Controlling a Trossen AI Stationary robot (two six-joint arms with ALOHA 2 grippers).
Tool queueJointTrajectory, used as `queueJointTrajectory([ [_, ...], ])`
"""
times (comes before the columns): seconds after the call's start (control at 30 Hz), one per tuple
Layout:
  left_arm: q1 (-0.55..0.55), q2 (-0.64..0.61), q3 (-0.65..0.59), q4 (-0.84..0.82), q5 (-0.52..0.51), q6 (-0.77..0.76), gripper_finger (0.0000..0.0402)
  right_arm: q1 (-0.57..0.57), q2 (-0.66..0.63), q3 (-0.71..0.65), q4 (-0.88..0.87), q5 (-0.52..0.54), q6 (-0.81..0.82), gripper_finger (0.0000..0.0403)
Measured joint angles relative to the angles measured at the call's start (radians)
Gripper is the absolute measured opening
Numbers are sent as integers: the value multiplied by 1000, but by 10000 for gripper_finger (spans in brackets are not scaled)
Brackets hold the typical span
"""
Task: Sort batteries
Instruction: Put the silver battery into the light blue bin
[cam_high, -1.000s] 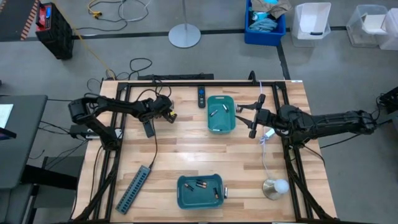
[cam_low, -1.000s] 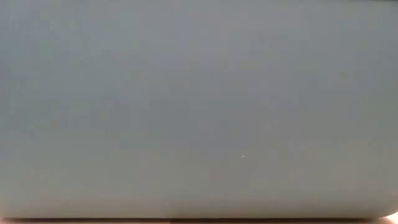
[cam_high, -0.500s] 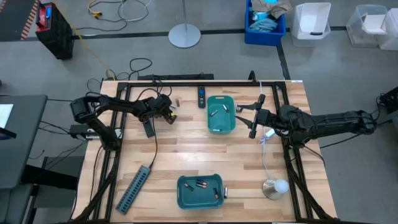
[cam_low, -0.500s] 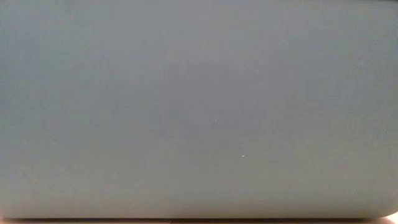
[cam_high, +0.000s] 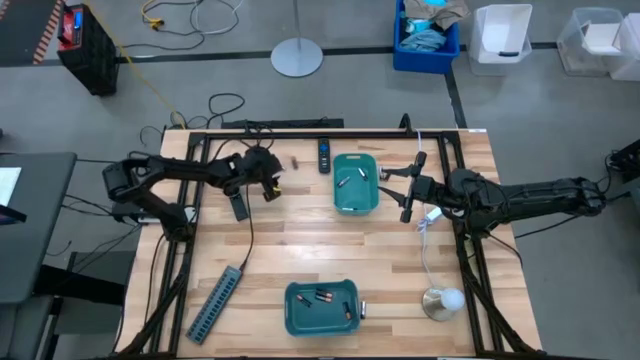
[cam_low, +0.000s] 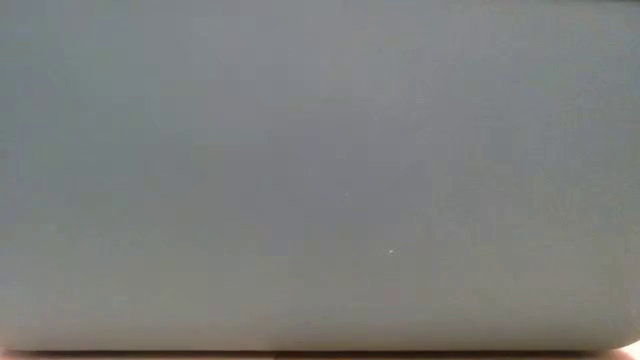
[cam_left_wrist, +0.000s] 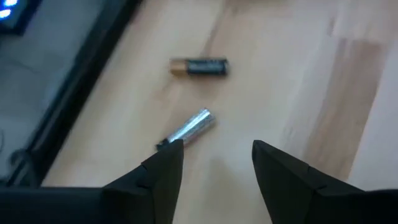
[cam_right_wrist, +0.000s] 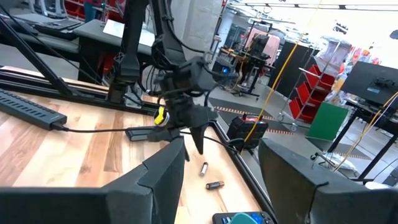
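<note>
The left gripper (cam_left_wrist: 214, 158) hangs over the table's (cam_high: 300, 250) far-left part, jaws apart and empty, one tip just beside a silvery battery (cam_left_wrist: 186, 130). A black-and-copper battery (cam_left_wrist: 199, 66) lies near it, bare wood all round. The right gripper (cam_right_wrist: 217, 171) waits beside the far teal bin (cam_high: 356, 183), jaws apart, empty. That bin holds two batteries; the near teal bin (cam_high: 321, 306) holds about four.
</note>
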Motion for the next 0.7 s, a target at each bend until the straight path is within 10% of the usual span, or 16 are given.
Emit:
queueJointTrajectory([
  [0.7,208,318,281,-126,250,288,226,0,0,0,-3,-2,-6,221],
])
